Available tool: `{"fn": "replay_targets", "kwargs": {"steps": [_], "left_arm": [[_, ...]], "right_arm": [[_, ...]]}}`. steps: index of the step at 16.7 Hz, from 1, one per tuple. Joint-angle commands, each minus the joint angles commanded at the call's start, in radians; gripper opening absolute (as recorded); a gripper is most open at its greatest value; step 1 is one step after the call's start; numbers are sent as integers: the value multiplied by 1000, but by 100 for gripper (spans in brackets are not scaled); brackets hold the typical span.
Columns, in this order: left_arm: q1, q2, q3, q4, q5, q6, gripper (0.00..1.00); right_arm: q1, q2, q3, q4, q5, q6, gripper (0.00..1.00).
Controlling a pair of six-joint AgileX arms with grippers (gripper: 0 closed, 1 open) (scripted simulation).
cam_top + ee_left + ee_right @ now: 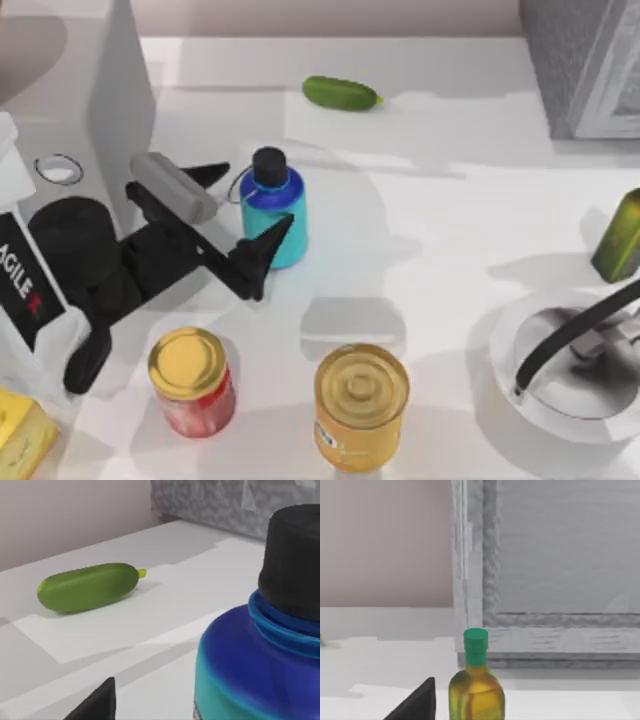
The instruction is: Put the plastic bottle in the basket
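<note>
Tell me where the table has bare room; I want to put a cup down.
The widest bare patch lies between the bottle, the cucumber and the olive bottle. It is crowded at the left: the left gripper straddles the bottle, with the red jar and can beside it.

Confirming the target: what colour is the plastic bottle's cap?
Black cap, clearest in the left wrist view.

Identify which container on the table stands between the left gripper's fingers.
The plastic bottle, cyan with a black cap; the left gripper straddles it, unlike the jars and olive-green bottle.
</note>
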Motion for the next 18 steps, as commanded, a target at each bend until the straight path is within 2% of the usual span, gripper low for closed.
{"fn": "replay_targets", "kwargs": {"steps": [6, 10, 18], "left_arm": [[-70, 97, 106, -5, -68, -11, 100], [-73, 100, 108, -4, -71, -12, 100], [-73, 100, 108, -4, -71, -12, 40]], "right_arm": [[0, 0, 0, 0, 0, 0, 100], [0, 0, 0, 0, 0, 0, 100], [0, 0, 0, 0, 0, 0, 100]]}}
